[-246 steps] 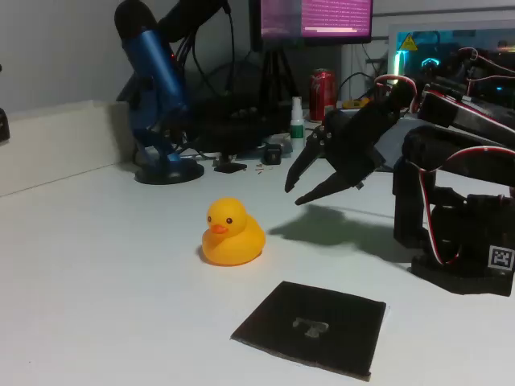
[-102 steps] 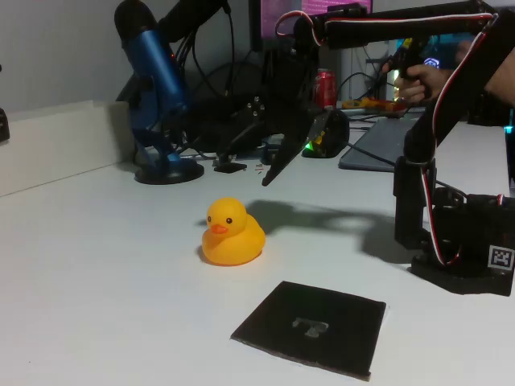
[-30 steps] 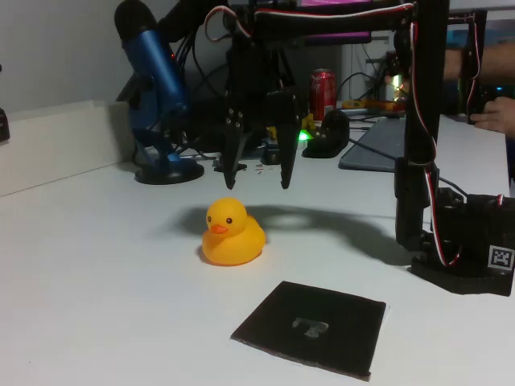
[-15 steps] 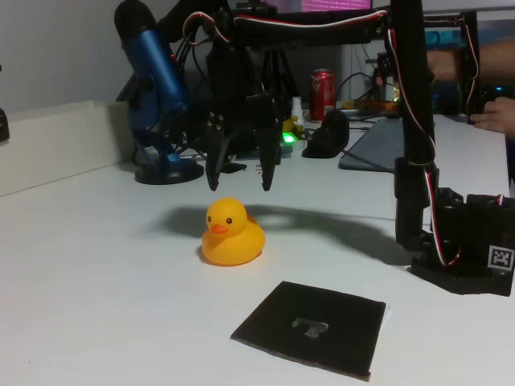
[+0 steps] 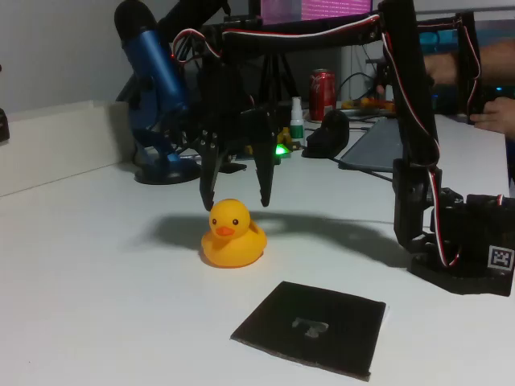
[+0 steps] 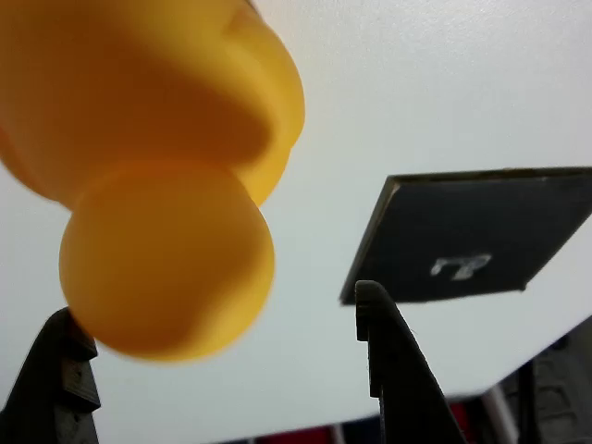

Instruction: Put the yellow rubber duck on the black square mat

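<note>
The yellow rubber duck (image 5: 232, 235) sits on the white table, beak toward the camera in the fixed view; in the wrist view the duck (image 6: 157, 176) looms large and blurred at upper left. My black gripper (image 5: 234, 203) hangs open just above and behind the duck's head, one fingertip on each side of it, not touching. In the wrist view the gripper (image 6: 217, 328) has its fingertips (image 6: 375, 319) spread wide around the duck's round head. The black square mat (image 5: 311, 326) lies flat in front of the duck to the right, with a pale mark at its centre; the mat (image 6: 472, 231) shows at right.
A blue microphone on a stand (image 5: 157, 88) rises at the back left. A red can (image 5: 323, 91), a small bottle (image 5: 297, 121) and cables crowd the back edge. The arm's base (image 5: 459, 241) stands at the right. A person's hand (image 5: 495, 108) is at the far right.
The gripper has moved level to the left, from beside the duck to straddling its head. The duck has turned a little, and the mat has stayed in place.
</note>
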Available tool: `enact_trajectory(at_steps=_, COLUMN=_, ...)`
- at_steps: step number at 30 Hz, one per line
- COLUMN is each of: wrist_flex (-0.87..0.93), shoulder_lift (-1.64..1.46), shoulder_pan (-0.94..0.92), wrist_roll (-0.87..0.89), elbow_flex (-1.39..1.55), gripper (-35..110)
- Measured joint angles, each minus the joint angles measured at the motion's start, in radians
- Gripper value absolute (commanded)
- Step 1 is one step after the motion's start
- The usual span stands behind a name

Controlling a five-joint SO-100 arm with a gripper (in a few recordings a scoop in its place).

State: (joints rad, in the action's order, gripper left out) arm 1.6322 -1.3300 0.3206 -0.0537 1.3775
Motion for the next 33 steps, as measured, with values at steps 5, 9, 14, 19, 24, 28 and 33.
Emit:
enact_trajectory(at_steps=5, wrist_flex=-0.002, shoulder_lift=0.040, shoulder_pan=0.002, wrist_roll=0.000, elbow_flex=-0.002, gripper=33)
enact_trajectory(at_steps=9, wrist_flex=-0.003, shoulder_lift=0.048, shoulder_pan=0.003, wrist_roll=0.000, elbow_flex=-0.002, gripper=33)
enact_trajectory(at_steps=14, wrist_flex=-0.003, shoulder_lift=0.048, shoulder_pan=0.003, wrist_roll=-0.006, elbow_flex=-0.002, gripper=33)
enact_trajectory(at_steps=19, wrist_flex=-0.003, shoulder_lift=0.048, shoulder_pan=0.003, wrist_roll=-0.006, elbow_flex=-0.002, gripper=33)
enact_trajectory(at_steps=24, wrist_flex=-0.003, shoulder_lift=0.048, shoulder_pan=0.005, wrist_roll=-0.006, elbow_flex=-0.002, gripper=33)
enact_trajectory(at_steps=28, wrist_flex=0.002, shoulder_lift=0.048, shoulder_pan=0.006, wrist_roll=-0.006, elbow_flex=-0.002, gripper=33)
enact_trajectory(at_steps=33, wrist_flex=0.002, shoulder_lift=0.048, shoulder_pan=0.006, wrist_roll=-0.006, elbow_flex=-0.002, gripper=33)
